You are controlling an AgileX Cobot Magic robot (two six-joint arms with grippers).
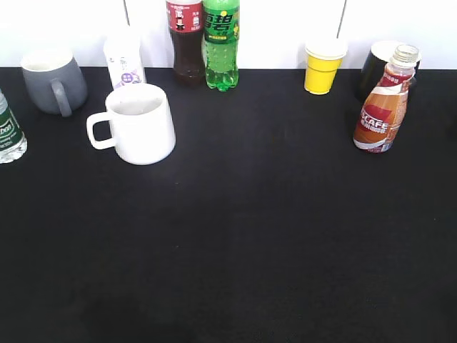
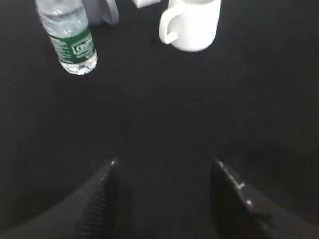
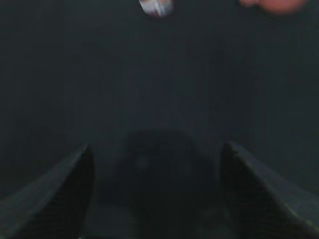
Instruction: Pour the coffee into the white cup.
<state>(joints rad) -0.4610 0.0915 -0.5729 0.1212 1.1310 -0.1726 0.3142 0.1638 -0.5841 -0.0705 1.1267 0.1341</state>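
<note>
The coffee [image 1: 383, 107], a curvy brown bottle with an orange-red and white label, stands upright near the counter's back right corner. The white cup [image 1: 140, 123] sits upright back left, handle pointing left.

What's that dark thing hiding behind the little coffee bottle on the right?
Behind the coffee bottle stands a black cup with a pale rim. The bottle covers its right side and lower part, so its handle and contents cannot be seen.

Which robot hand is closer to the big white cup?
The left. The left gripper faces the white cup across bare cloth, fingers open. The right gripper sees mostly dark table, with no white cup in its view.
</note>
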